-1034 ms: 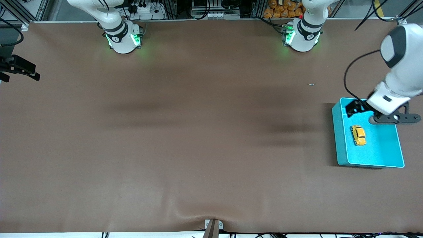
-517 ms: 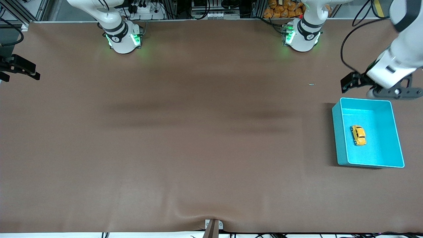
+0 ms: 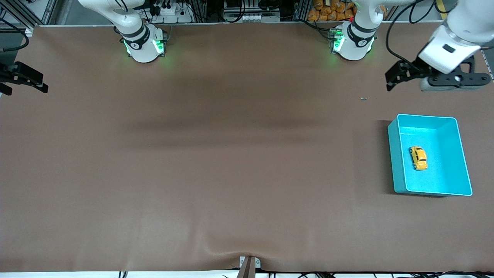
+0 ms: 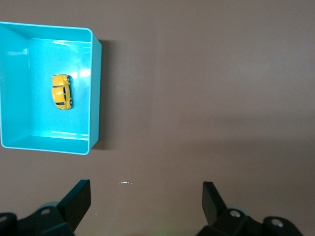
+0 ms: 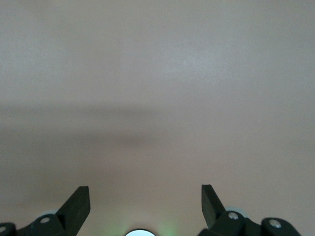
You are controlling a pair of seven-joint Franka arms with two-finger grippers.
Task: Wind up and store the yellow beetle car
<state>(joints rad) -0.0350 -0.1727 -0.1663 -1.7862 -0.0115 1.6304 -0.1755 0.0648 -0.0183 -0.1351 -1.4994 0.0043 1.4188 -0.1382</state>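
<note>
- The left tool hangs in the air over bare bench, toward the left arm's end, with its two fingers spread wide and nothing between them.
- The right tool is at the right arm's end of the bench, at the edge of the front view; its fingers are also spread wide and hold nothing, with only bare brown surface below. This arm waits.
- The yellow beetle car lies inside the teal bin, on the bin's floor, closer to the wall that faces the middle of the bench than to the outer wall. It sits on its wheels, roof up, touching no wall.
- The teal bin stands on the bench toward the left arm's end, nearer to the front camera than the left tool and well apart from it.
- A tiny pale speck lies on the bench farther from the front camera than the bin, between the bin and the left arm's base.
</note>
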